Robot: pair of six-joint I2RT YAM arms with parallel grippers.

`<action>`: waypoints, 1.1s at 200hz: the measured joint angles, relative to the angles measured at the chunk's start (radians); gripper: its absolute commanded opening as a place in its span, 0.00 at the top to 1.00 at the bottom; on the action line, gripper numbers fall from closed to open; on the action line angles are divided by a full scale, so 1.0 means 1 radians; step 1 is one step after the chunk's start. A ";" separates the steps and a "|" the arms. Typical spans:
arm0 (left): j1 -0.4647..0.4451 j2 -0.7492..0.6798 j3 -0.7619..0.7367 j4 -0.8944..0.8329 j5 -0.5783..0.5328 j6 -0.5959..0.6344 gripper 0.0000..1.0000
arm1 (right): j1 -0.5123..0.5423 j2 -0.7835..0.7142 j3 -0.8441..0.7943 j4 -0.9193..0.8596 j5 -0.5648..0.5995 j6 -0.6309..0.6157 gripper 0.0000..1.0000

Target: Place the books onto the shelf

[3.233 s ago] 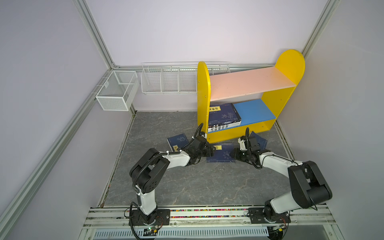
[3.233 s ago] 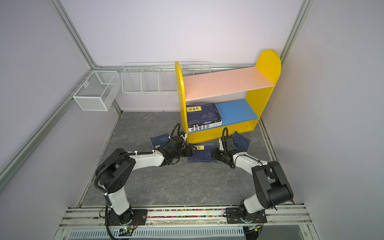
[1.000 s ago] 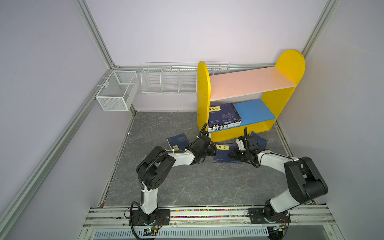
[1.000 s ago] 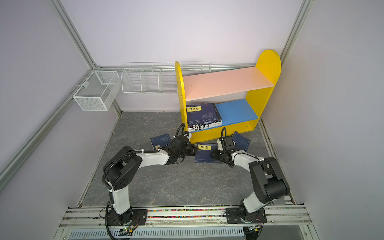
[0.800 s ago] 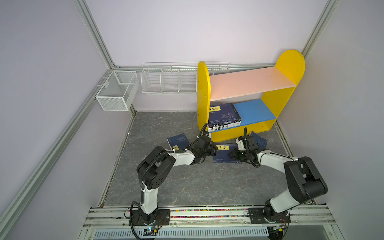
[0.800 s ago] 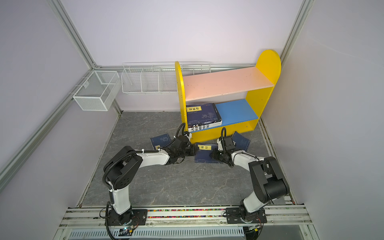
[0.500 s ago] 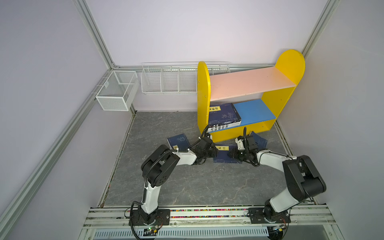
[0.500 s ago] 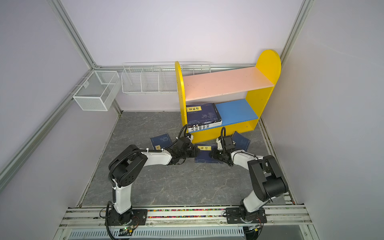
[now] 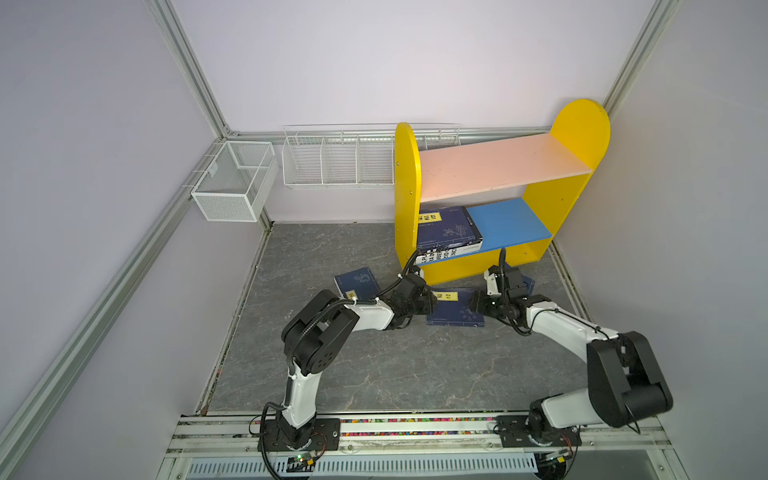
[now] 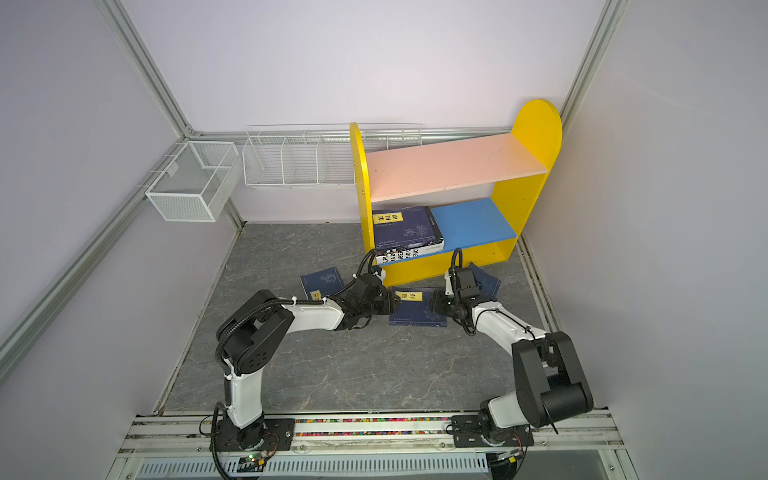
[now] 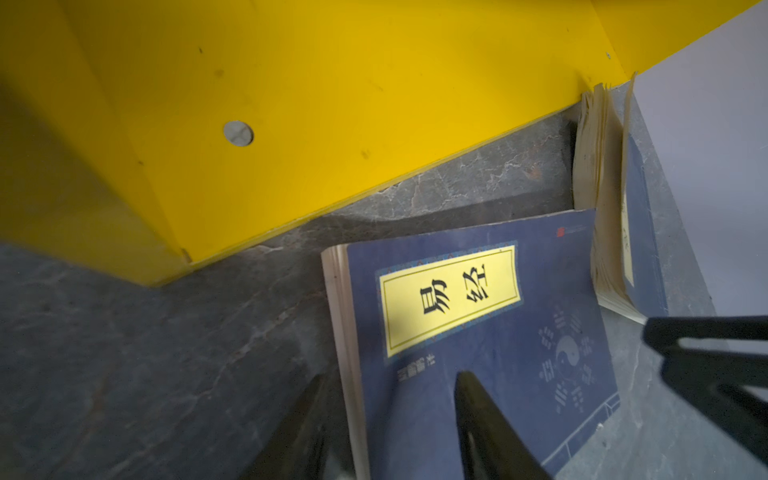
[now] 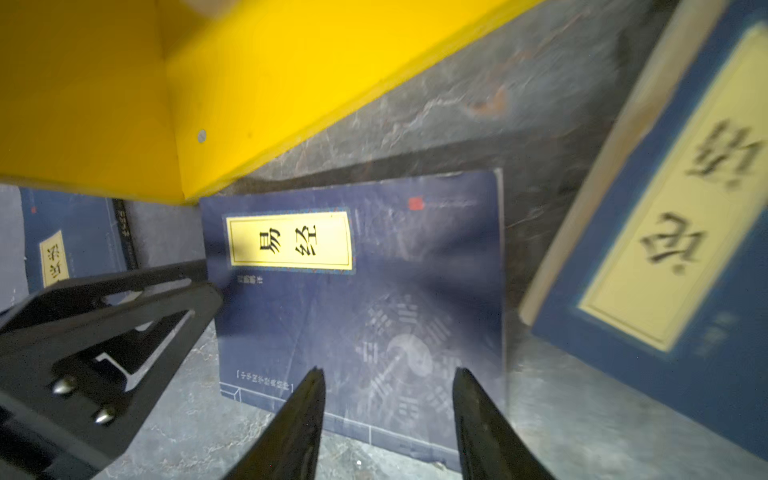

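- Top views: lying flat on the floor (image 9: 374, 365) just in front of the shelf (image 9: 405, 199), the middle navy book (image 9: 455, 309), with the left gripper (image 9: 429, 305) at its label end and the right gripper (image 9: 477, 306) at the opposite end.
- Already stacked on the blue lower board (image 9: 507, 222): a shelved navy book (image 9: 446, 228) atop a white-and-blue book (image 9: 440, 254).
- Not yet shelved: a floor book (image 9: 356, 282) off to the left and a leaning book (image 9: 525, 282) by the shelf foot.
- White wire baskets (image 9: 232, 183) on the wall, well apart, no concern.
- Left wrist: parted, clamping nothing. One finger (image 11: 305, 424) on the floor side of the page edge, the other above the cover.
- Best to slide the lower finger under the pages before closing, and to pinch deep rather than at the rim of a floppy paperback.
- Right wrist: likewise parted and empty, over the cover's near edge. Blurred, so contact impossible to tell.
- Worth watching: yellow base panel (image 12: 291, 83) close beside the book, so little room to tilt. Opposite claw near too, so better to lift in step and clear the board's front edge.
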 measured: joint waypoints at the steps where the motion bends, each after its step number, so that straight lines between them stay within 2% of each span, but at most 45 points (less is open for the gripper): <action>1: 0.000 0.000 0.000 0.000 0.000 0.000 0.50 | -0.001 -0.003 0.000 0.000 0.002 -0.001 0.44; 23: 0.000 0.000 0.000 0.001 0.003 -0.003 0.49 | -0.028 -0.034 0.001 -0.003 0.028 -0.008 0.42; 59: 0.000 0.006 0.010 -0.004 0.015 -0.008 0.47 | -0.034 0.045 -0.002 0.000 0.024 -0.006 0.42; 123: -0.005 0.032 0.017 0.023 0.052 -0.037 0.44 | -0.033 0.157 -0.013 0.041 -0.022 0.002 0.50; 220: -0.023 -0.019 0.018 0.038 0.052 -0.054 0.59 | -0.026 0.195 -0.011 0.123 -0.027 0.005 0.54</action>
